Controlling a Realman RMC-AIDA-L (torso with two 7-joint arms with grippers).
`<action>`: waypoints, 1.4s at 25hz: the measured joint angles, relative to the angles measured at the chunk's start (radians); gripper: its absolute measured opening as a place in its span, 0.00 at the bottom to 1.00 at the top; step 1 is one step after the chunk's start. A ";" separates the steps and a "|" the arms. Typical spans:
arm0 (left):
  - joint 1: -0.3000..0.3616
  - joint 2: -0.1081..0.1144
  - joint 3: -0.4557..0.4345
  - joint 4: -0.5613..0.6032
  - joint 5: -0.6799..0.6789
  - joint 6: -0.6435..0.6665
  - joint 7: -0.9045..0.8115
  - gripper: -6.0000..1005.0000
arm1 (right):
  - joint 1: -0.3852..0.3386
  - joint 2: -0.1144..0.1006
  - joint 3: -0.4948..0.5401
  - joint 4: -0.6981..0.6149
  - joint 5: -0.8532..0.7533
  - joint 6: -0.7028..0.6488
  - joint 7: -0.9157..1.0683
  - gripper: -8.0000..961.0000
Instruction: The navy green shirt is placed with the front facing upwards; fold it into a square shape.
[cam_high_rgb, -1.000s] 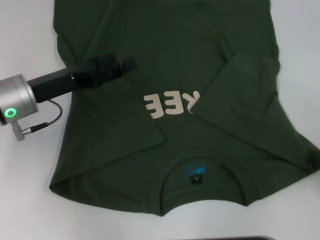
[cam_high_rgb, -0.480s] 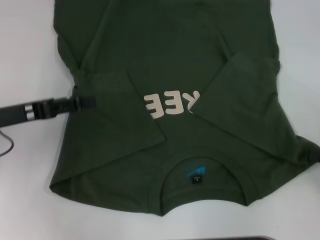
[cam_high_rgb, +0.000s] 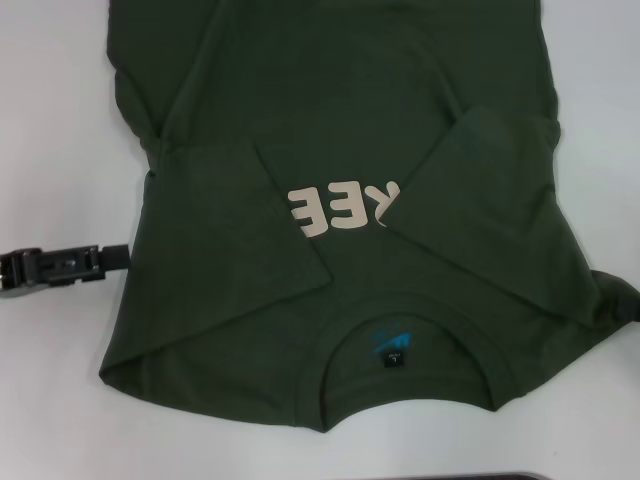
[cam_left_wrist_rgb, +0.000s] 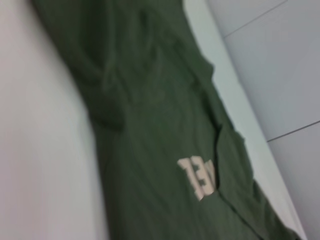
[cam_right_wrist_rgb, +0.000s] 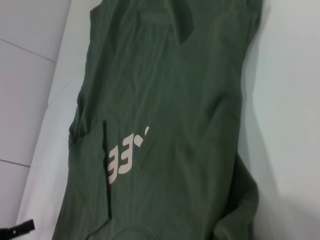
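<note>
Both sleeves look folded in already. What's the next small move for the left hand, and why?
Probably bring the left hand in to the collar-end corner of the navy green shirt. It sits just off the shirt's left edge holding nothing, and the body still lies full length on the table.

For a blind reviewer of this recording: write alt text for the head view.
A dark olive-green shirt lies front-up on a white table, collar nearest the camera, both sleeves folded inward over the ends of its pale print. The left gripper sits low on the table at the shirt's left edge; at the right edge only a dark tip shows.
</note>
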 joint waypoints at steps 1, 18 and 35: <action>0.002 0.003 -0.004 0.000 0.012 0.001 -0.007 0.85 | 0.000 0.000 0.000 0.000 0.003 0.000 0.000 0.09; 0.001 0.022 0.000 -0.005 0.201 0.072 -0.042 0.85 | 0.019 -0.007 0.000 -0.009 0.016 0.005 0.004 0.09; -0.005 0.011 0.025 -0.027 0.223 0.054 -0.034 0.85 | 0.025 -0.008 0.000 -0.009 0.016 0.001 0.009 0.09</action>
